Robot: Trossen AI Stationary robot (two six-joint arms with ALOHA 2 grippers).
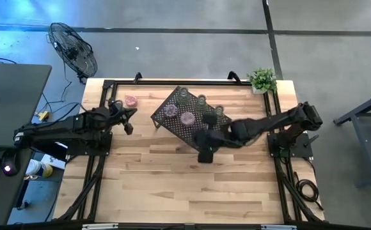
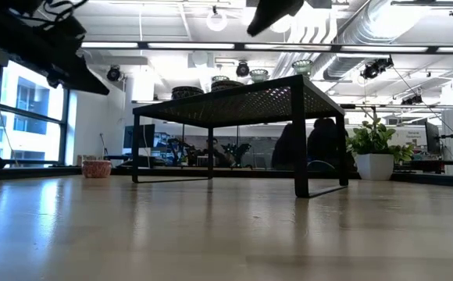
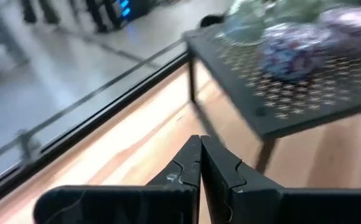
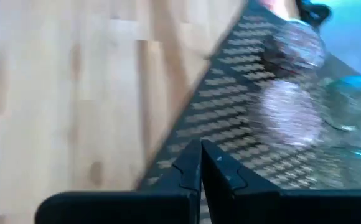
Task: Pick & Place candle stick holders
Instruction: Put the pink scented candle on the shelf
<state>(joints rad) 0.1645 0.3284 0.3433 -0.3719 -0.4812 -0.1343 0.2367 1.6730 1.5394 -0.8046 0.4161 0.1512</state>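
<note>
- Candle stick holders: five sit on top of the black rack (image 1: 187, 116), upper centre of the high view – two pink/purple ones (image 1: 187, 118) toward its lower-left edge, pale green/clear ones (image 1: 201, 99) along the upper-right edge.
- One pink holder (image 1: 131, 101) stands alone on the counter (image 1: 173, 185), upper left of the high view, apart from the rack. Low view shows it (image 2: 96, 168) far left, beside the rack's legs.
- Left pincer (image 1: 128, 128) hangs just below and beside that lone holder; fingers pressed together, nothing between them (left wrist view (image 3: 200, 167)).
- Right pincer (image 1: 205, 155) is at the rack's lower-right edge, centre frame; fingers also together and empty (right wrist view (image 4: 200, 165)).
- Key relation: lone holder lies up-frame from the left pincer, close by; right arm is well apart with the rack between. Left arm is clearly nearer.
- Holder is round, so no long axis to align; my read is the left pincer must part its fingers before any grasp.
</note>
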